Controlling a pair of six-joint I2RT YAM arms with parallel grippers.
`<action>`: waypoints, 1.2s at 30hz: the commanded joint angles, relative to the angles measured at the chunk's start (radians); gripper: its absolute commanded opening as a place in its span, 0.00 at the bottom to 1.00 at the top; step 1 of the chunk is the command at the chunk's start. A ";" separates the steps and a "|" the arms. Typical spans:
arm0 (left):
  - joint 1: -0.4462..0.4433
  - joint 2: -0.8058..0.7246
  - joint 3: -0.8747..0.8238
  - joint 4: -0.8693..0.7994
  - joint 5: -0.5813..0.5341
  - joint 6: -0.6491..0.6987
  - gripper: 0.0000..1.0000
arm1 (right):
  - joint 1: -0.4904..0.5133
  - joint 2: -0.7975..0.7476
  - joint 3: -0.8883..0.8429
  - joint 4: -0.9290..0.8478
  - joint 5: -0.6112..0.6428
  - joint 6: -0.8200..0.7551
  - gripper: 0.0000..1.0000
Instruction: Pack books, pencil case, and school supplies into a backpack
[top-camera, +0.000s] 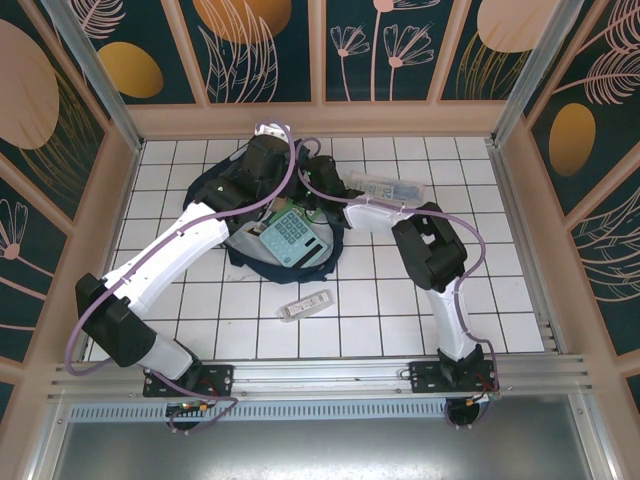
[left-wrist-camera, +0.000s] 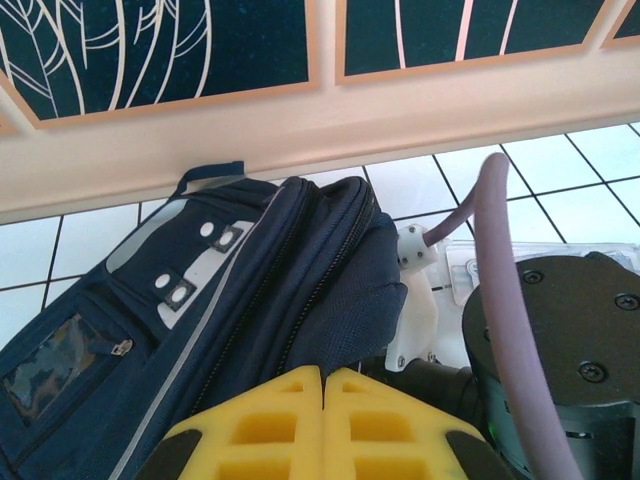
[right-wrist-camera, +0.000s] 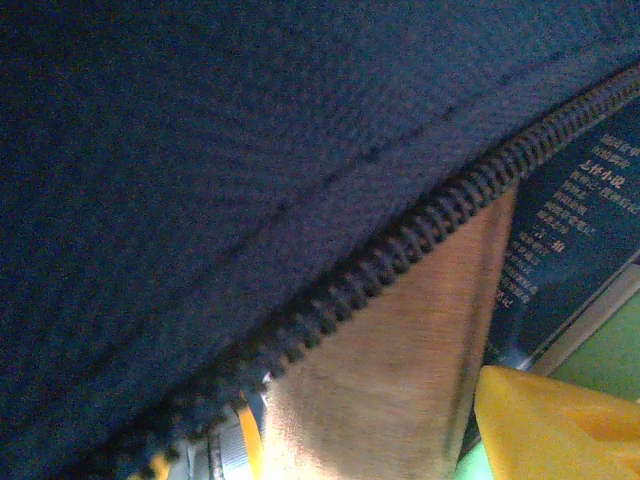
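Note:
The navy backpack (top-camera: 214, 187) lies in the middle of the tiled table, with the mint-green calculator (top-camera: 290, 238) resting at its opening. My left gripper (left-wrist-camera: 323, 375) is shut on a fold of the backpack (left-wrist-camera: 250, 280) fabric and holds the flap up. My right gripper (right-wrist-camera: 380, 445) reaches in under the zipper edge. The tan pencil case (right-wrist-camera: 400, 340) lies between its jaws, and its yellow finger (right-wrist-camera: 560, 430) stands a thin gap off the pouch. A dark blue book (right-wrist-camera: 585, 230) with printed text lies beside the pouch.
A slim white-grey bar (top-camera: 303, 305) lies on the tiles in front of the backpack. A clear bluish packet (top-camera: 385, 186) sits behind my right arm. Wooden walls ring the table, the back one close behind the backpack.

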 joint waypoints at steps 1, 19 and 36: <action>-0.004 -0.026 0.042 0.118 -0.012 -0.009 0.00 | 0.010 -0.095 -0.041 0.066 0.009 -0.049 0.77; -0.005 -0.022 0.033 0.119 -0.023 -0.011 0.00 | -0.001 -0.499 -0.429 -0.133 0.303 -0.236 0.82; -0.003 -0.016 0.023 0.122 -0.010 -0.011 0.00 | -0.440 -0.604 -0.757 -0.047 0.373 -0.218 0.83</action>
